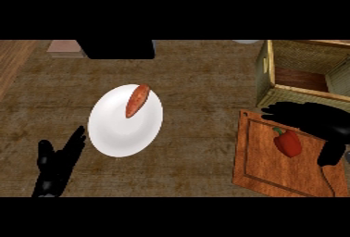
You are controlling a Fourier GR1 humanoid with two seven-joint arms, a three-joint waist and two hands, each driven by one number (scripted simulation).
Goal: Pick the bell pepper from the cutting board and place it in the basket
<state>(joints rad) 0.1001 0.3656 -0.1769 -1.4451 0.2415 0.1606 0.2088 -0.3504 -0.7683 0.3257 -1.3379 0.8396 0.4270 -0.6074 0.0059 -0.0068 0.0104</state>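
Right hand (311,119) open, empty above bell pepper (288,142) on cutting board (263,159); pepper likely light, smooth, rollable: grasp across body.

A brown, mottled counter (198,74) carries everything here. On it lies a white plate (120,132), just beyond the left hand's fingertips (80,134). A wooden cutting board (263,171) lies under the right hand's fingers (284,111), and a woven basket (273,95) stands just past them. At the far edge sits a dark block (120,48), perhaps an appliance.
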